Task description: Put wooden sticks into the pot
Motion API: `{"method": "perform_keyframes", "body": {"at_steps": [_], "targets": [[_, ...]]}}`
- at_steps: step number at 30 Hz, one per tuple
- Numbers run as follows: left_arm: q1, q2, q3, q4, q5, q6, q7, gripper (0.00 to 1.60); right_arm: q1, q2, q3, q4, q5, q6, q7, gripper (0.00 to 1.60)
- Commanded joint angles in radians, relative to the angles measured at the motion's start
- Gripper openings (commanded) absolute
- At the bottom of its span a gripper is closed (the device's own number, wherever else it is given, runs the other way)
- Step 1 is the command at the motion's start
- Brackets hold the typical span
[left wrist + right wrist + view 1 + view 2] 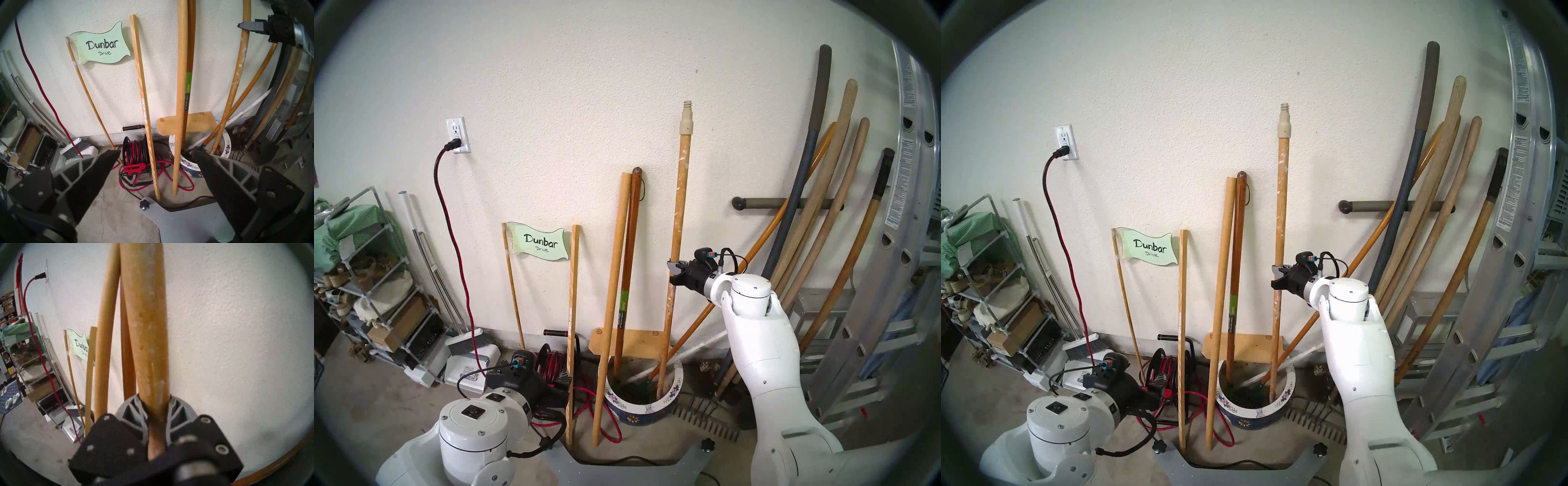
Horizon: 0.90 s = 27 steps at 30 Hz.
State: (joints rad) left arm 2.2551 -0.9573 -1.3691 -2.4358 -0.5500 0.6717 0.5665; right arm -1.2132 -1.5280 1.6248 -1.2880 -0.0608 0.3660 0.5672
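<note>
Shelving point(365, 271) stands at the far left against the wall, with a broom and dustpan point(470, 353) just beside it and a red-and-black cord point(449, 217) running up to a wall outlet point(458, 135). Low and near on that side, the left gripper point(156, 156) hovers with its fingers spread wide and nothing between them, pointed at a cord reel point(551, 365) on the floor. To the right of a green "Dunbar Drive" sign point(539, 242), a thin square stick point(573, 305) leans on the wall. Next comes the plain wooden pole point(612, 292), tilted, its top on the wall and its foot on the concrete floor just left of the pot point(644, 407), outside it. A dark brown handle point(626, 271) with a green label stands inside the pot. Further right, the paint-flecked pole point(677, 237) with the cream threaded tip rises nearly upright, its lower end down inside the pot by the right rim. The right gripper point(674, 273) is clenched around this pole about midway up its length; the wrist view shows the shaft pinched between both fingers. Beyond it, a bundle of long tool handles point(823, 220) and a ladder point(897, 237) lean at the far right.
</note>
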Motion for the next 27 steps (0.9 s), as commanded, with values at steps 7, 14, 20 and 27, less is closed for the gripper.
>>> {"method": "perform_keyframes", "body": {"at_steps": [7,14,20,27], "targets": [[0.012,0.030,0.001,-0.008,0.032,-0.020,-0.015,1.60,0.197,-0.041,0.025,0.258,0.002,-0.046,-0.085,0.00],[0.017,0.037,0.001,-0.008,0.044,-0.033,-0.025,1.60,0.257,-0.045,0.031,0.363,-0.001,-0.059,-0.130,0.00],[0.022,0.039,0.000,-0.008,0.053,-0.044,-0.030,1.60,0.314,-0.045,0.036,0.463,-0.007,-0.075,-0.161,0.00],[0.027,0.038,-0.003,-0.008,0.058,-0.049,-0.035,1.60,0.375,-0.040,0.033,0.592,-0.016,-0.137,-0.179,0.00]]}}
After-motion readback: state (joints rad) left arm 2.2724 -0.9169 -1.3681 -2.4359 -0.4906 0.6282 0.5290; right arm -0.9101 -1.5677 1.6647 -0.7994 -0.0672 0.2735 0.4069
